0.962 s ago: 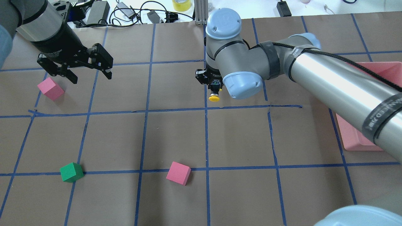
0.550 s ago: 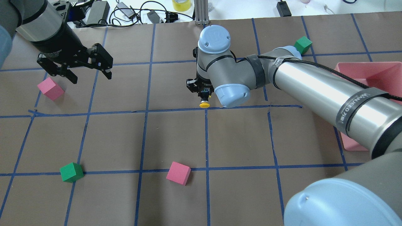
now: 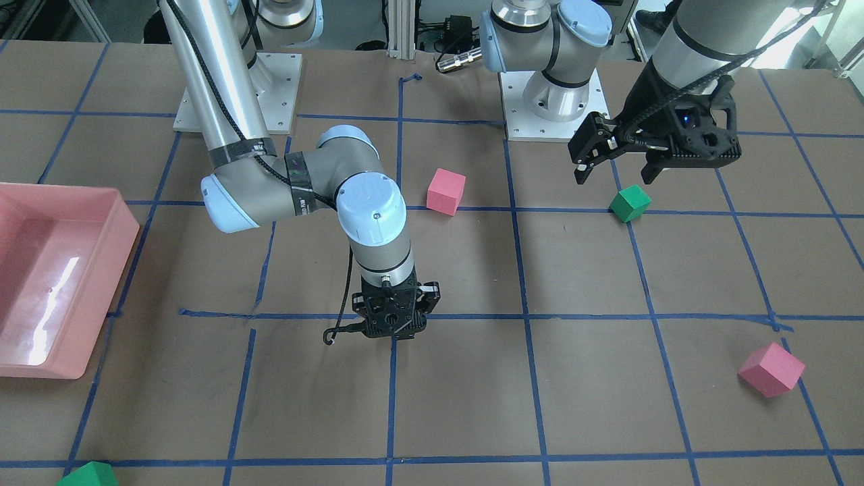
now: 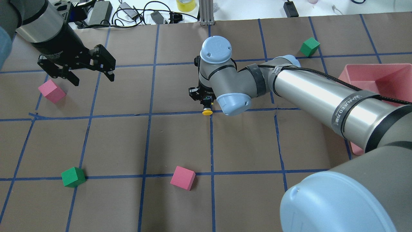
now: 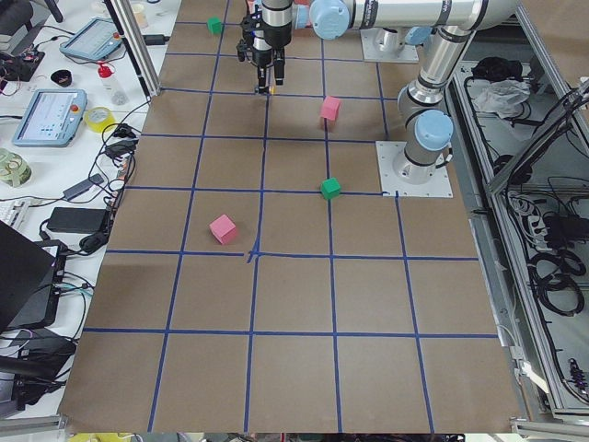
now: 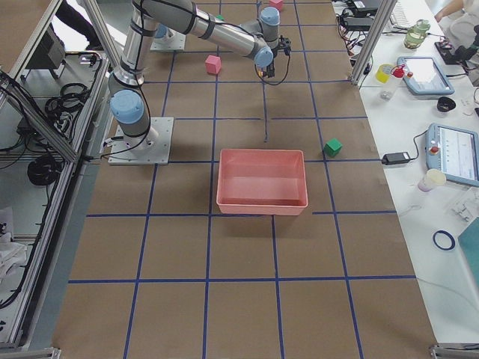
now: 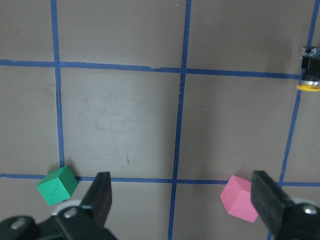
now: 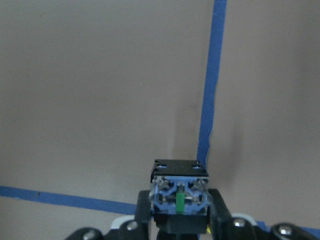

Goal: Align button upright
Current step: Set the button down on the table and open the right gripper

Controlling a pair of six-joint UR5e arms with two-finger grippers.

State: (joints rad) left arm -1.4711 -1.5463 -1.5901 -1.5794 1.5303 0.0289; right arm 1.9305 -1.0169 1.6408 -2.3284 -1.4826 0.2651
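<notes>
My right tool (image 4: 206, 101) is clamped on the button (image 4: 207, 112), with the fingers (image 8: 218, 216) pressed against either side of its body. On the right wrist feed I am looking straight at the button's square base end (image 8: 180, 190), so the yellow cap is on the far side, pointing sideways, level with the surface (image 4: 180, 141). From overhead the cap shows just below the tool, right at a crossing of the blue tape lines (image 4: 173, 113) near the middle of the surface. I cannot tell whether the cap touches the paper or hangs just above it. In the front-facing view the right tool (image 3: 393, 325) points straight down and hides the button entirely.

My left tool (image 4: 93, 79) hangs above the far left part of the surface with its fingers spread wide and nothing between them. The left wrist feed confirms it: both fingers (image 7: 101, 196) frame bare brown paper, and the button's yellow cap (image 7: 308, 88) is just visible at the right edge of that picture.

A pink cube (image 4: 51, 91) lies just beside the left tool's position, well apart from the button. A green cube (image 4: 73, 177) and a second pink cube (image 4: 182, 178) sit on the near tape line. Another green cube (image 4: 309, 46) is at the far right, near the pink tray (image 4: 370, 68).
</notes>
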